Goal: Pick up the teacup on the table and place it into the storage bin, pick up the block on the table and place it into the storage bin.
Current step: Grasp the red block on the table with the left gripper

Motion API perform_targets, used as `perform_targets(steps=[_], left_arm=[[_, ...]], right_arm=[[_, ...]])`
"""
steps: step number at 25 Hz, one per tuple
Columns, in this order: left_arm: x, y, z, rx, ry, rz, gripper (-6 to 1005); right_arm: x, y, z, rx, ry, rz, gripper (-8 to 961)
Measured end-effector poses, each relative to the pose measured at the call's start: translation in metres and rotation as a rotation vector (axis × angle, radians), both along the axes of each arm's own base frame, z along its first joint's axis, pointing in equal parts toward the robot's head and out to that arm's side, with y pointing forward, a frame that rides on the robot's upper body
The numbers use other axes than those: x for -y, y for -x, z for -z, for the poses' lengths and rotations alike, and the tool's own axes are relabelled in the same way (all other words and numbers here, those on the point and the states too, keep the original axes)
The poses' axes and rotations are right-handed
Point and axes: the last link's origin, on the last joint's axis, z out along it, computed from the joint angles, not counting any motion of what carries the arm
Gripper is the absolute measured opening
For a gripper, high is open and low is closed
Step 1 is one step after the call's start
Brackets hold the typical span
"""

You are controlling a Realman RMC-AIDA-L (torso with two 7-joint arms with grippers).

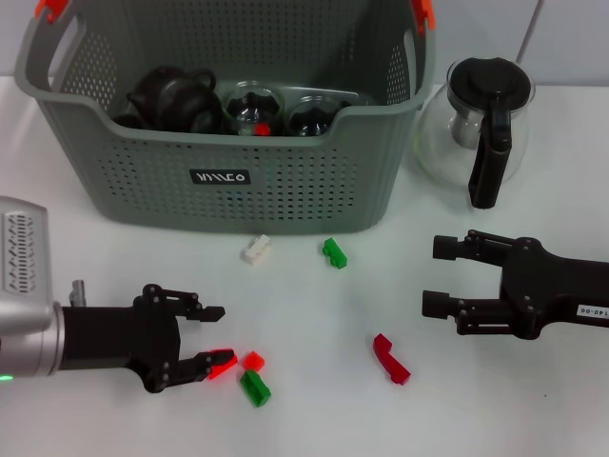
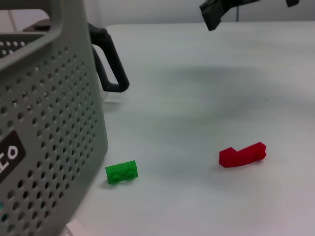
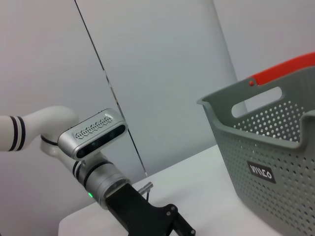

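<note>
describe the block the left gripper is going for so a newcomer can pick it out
Start at the large grey-green perforated plastic storage bin and drop to the near table edge, where the open left gripper reaches in. The small bright red plastic block lies at its lower fingertip. Its neighbours, another red block and a green block, lie just beyond.

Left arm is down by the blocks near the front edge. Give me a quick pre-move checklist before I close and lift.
1. Left gripper open: ok.
2. Red block by its lower finger; whether it sits squarely between the fingers: cannot tell.
3. Neighbours: small red block and green block lie close beside the target: not ok, may get nudged.
4. Storage bin open-topped, space above the teapot: ok.
5. Right gripper open, off to the side: ok.
</note>
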Motion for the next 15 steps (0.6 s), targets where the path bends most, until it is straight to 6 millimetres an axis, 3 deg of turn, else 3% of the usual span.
perform_targets(steps=[15], left_arm=[[0.006,0.011,0.005,0.007,-0.01,-0.066,478]], right_arm=[[-0.001,0.0,-0.001,0.002,-0.001,-0.002,940]])
